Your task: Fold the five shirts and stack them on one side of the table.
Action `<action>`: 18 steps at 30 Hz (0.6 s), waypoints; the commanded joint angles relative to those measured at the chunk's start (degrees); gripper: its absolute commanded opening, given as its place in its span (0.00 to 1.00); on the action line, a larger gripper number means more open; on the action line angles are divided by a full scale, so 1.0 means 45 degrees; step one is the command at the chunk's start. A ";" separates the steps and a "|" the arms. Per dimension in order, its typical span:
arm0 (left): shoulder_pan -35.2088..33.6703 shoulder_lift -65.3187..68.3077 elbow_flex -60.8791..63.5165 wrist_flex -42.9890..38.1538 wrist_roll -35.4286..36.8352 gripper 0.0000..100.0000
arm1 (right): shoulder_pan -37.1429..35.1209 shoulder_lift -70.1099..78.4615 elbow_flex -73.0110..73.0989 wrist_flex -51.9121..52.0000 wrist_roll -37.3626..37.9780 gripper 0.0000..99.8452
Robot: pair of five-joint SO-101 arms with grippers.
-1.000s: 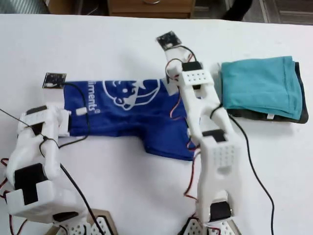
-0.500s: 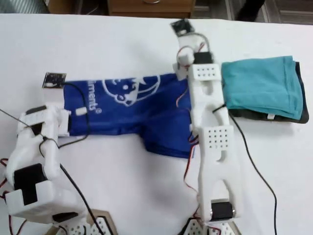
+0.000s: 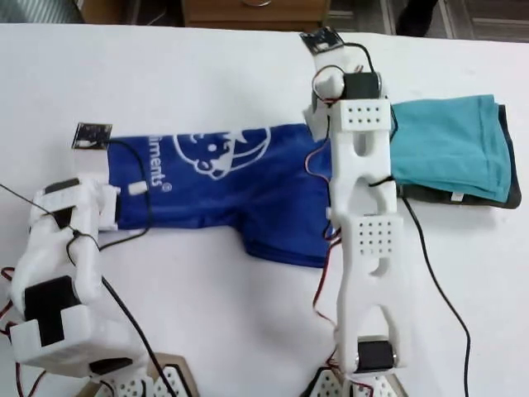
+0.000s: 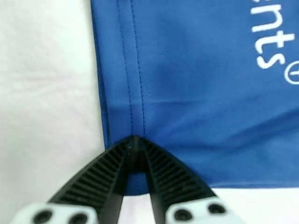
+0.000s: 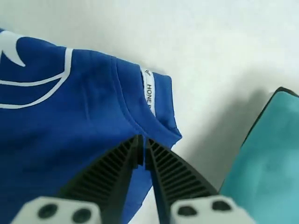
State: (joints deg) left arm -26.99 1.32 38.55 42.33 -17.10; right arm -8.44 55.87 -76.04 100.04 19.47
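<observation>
I am watching the left gripper [image 4: 135, 140] clamping its two ribbed black jaws tight on the stitched hem of the blue shirt [image 4: 196, 93], right at the shirt's edge where the cloth is meeting the white table [image 4: 46, 93]. White lettering [image 4: 271, 42] is running across the fabric just beyond the pinch.

The right gripper [image 5: 142, 140] is closed but empty, hovering above the blue shirt [image 5: 70, 116] near the white neck label [image 5: 148, 91]. Past that corner the bare table [image 5: 210, 56] is showing, and the teal shirt [image 5: 266, 163] is lying near it with a gap between.

From the high view, I am seeing the left arm [image 3: 58, 248] sitting low at one end of the blue shirt [image 3: 231, 190] and the right arm [image 3: 364, 223] stretching out over the other end. The shirt is lying flat between them, white print [image 3: 219, 149] facing up, with one part of it jutting toward the arms' bases.

Beyond the right arm, the teal shirt [image 3: 450, 141] is resting folded on top of a dark shirt [image 3: 512, 194], whose edge is peeking out underneath; the pile is sitting at one side of the table [image 3: 165, 66], and the blue shirt is not touching it. A wooden cabinet [image 3: 256, 12] is standing past the table's far edge.
</observation>
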 commanded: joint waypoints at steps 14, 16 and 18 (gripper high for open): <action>-0.0176 0.0000 -0.0049 -0.0195 0.0078 0.03 | -0.5363 -1.2357 1.9927 -0.3429 0.2716 0.11; -0.0176 0.0000 -0.0049 -0.0195 0.0078 0.03 | -0.5538 -1.2415 2.0845 -0.4210 0.2716 0.17; -0.0176 0.0000 -0.0049 -0.0195 0.0078 0.03 | -0.5656 -1.2415 2.1509 -0.4855 0.2716 0.21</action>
State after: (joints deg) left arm -26.99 1.32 38.55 42.33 -17.10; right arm -32.88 3.65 16.97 82.20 31.25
